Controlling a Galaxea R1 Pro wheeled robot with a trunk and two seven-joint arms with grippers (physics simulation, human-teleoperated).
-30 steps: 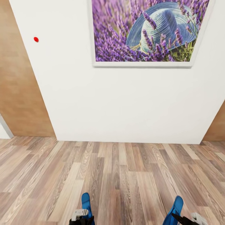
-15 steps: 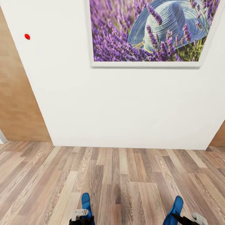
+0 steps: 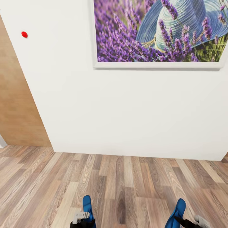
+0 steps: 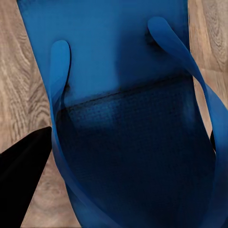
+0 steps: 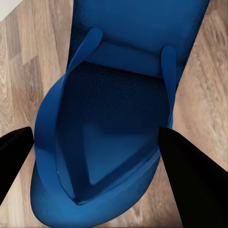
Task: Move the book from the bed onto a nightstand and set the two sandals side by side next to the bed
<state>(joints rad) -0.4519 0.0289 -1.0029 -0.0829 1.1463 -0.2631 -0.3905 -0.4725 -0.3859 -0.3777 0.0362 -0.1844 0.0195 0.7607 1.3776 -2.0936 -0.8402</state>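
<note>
In the head view, two bright blue sandals poke up at the lower edge, held above the wood-plank floor. My left gripper (image 3: 83, 219) is shut on the left sandal (image 3: 86, 203). My right gripper (image 3: 189, 222) is shut on the right sandal (image 3: 178, 209). The left wrist view looks closely onto the strapped sole of its sandal (image 4: 123, 95), with a dark finger (image 4: 21, 175) at one side. In the right wrist view the other sandal (image 5: 123, 114) sits between two dark fingers (image 5: 194, 180). The bed, book and nightstand are out of view.
A white wall (image 3: 126, 110) stands close ahead with a framed lavender-and-hat picture (image 3: 158, 31) and a small red dot (image 3: 24, 34). A brown wood panel (image 3: 15, 104) runs at the left. Wood-plank floor (image 3: 126, 183) lies between me and the wall.
The whole head view has shifted: the wall looks nearer, the picture has slid right and the floor strip has shrunk. Both grippers and sandals sit at the same place in the view.
</note>
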